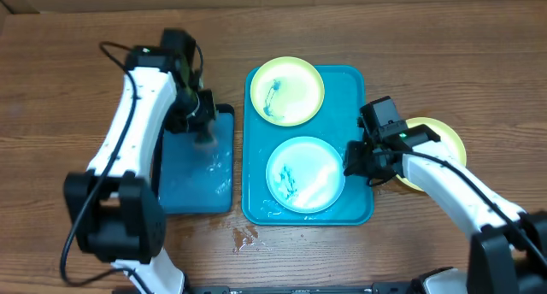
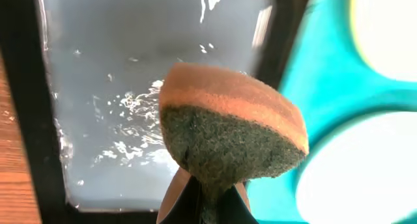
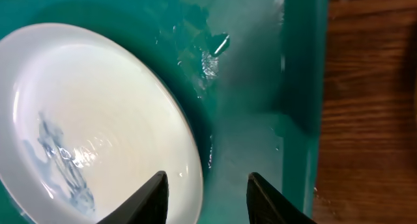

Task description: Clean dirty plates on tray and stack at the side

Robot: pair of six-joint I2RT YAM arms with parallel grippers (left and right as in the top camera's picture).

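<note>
Plates [image 1: 305, 173]: two smeared ones lie on the tray [image 1: 352, 97], one beside it; left gripper [image 2: 205, 196] clamps a sponge [image 2: 228, 120], right gripper [image 3: 207, 191] has its jaws apart

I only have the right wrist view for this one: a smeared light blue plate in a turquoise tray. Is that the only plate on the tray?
Observer: No. Overhead, a smeared yellow-green plate sits at the far end of the tray.
Operator: Any plate off the tray?
Observer: Yes, a second yellow-green plate lies on the table to the tray's right, partly under the right arm.
Operator: And the left arm?
Observer: The left gripper is shut on a sponge above a smaller blue tray holding water.
</note>
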